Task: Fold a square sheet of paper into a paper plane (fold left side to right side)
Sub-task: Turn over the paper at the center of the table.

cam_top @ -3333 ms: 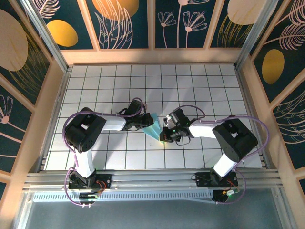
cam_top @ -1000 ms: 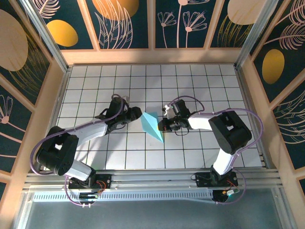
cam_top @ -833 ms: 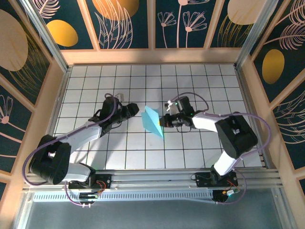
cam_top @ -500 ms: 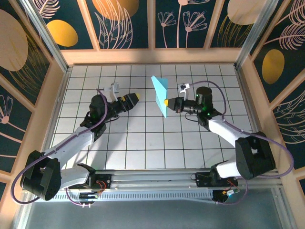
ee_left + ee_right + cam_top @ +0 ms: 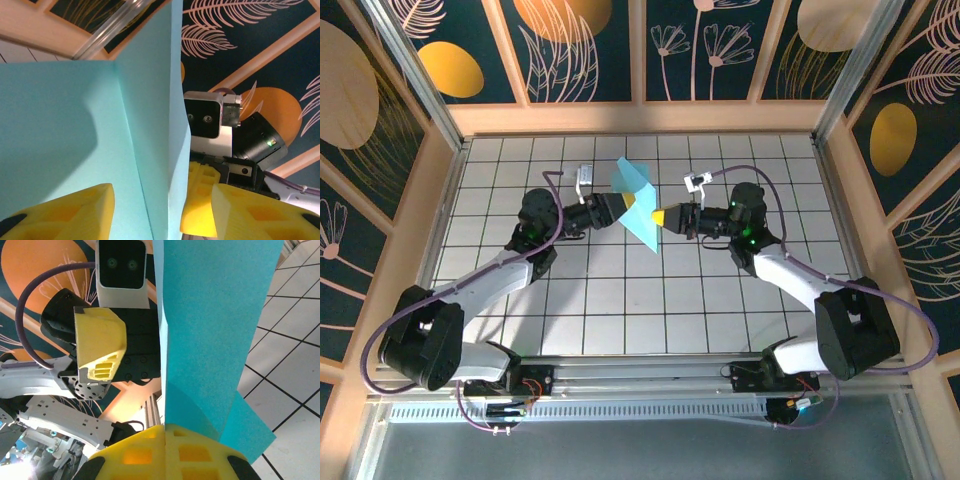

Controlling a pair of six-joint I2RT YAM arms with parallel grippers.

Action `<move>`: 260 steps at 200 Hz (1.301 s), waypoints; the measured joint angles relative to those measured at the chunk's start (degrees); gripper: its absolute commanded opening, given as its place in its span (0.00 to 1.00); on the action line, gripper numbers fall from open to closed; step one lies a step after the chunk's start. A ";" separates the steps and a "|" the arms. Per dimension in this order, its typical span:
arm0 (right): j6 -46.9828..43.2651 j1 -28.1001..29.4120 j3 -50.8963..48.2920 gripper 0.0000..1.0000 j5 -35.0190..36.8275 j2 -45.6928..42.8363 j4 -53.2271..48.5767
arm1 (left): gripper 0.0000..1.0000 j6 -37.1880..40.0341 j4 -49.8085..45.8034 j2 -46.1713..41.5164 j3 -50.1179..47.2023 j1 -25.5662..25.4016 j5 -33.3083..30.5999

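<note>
Left tool [image 5: 618, 206], wide, now astride cyan paper [image 5: 637, 186]; right tool [image 5: 659, 216] tight on it.

This is a robotics lab test cell. A white surface ruled into a black square grid [image 5: 620, 310] is boxed in on its far, left and right edges by pale wood-framed wall panels printed with dark blue botanical patterns and orange discs [image 5: 590, 50]. A slotted aluminium rail [image 5: 640, 375] runs along the near edge, carrying the bolted bases of two white-and-black robot arms [image 5: 490, 285].
</note>
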 measured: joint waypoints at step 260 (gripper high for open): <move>-7.15 1.79 -3.19 0.60 7.54 -8.02 -9.25 | 0.01 -1.36 3.76 2.25 2.89 -4.68 -1.57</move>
